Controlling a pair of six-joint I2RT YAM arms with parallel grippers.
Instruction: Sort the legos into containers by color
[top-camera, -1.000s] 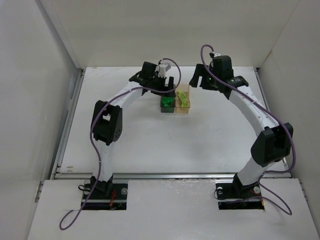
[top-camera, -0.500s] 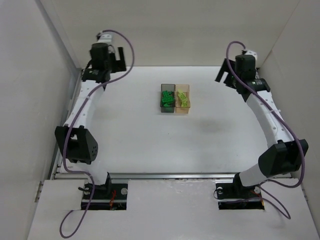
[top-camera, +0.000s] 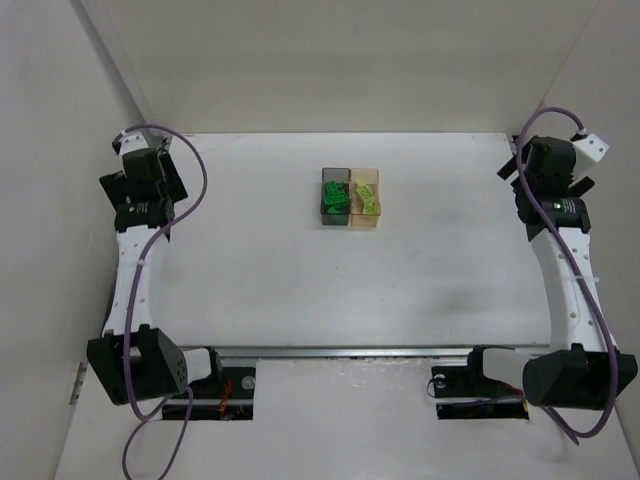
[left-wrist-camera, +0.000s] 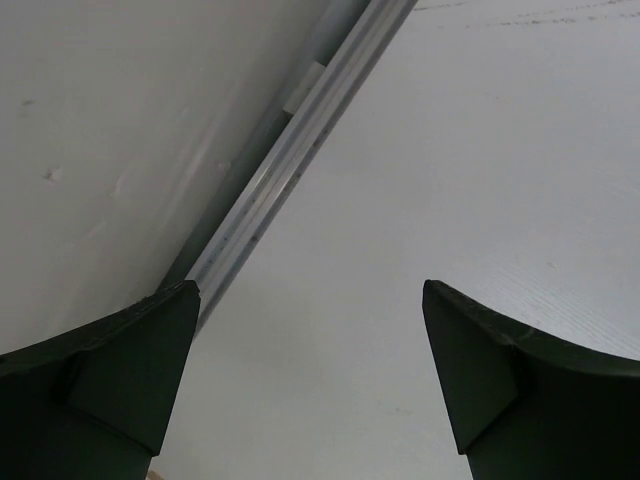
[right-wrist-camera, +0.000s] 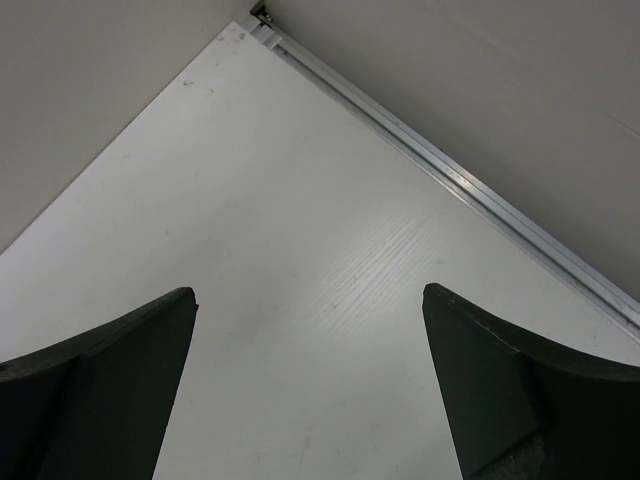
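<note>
Your left gripper (left-wrist-camera: 310, 385) stood with jaws wide, nothing between them, high above the edge rail (left-wrist-camera: 290, 170), beside the side wall. Your right gripper (right-wrist-camera: 310, 385) gaped equally wide, unladen, beside its own rail. The containers (top-camera: 336, 176) sat well away between both hands, ringed by bare table (top-camera: 300, 290). The legos (top-camera: 333, 202) inside were too small to count.

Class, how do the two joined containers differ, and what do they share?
The grey container is dark and smoky; the orange container is pale. The grey container holds dark green legos; the orange container holds yellow-green legos. Both are oblong, open-topped and joined side by side.
</note>
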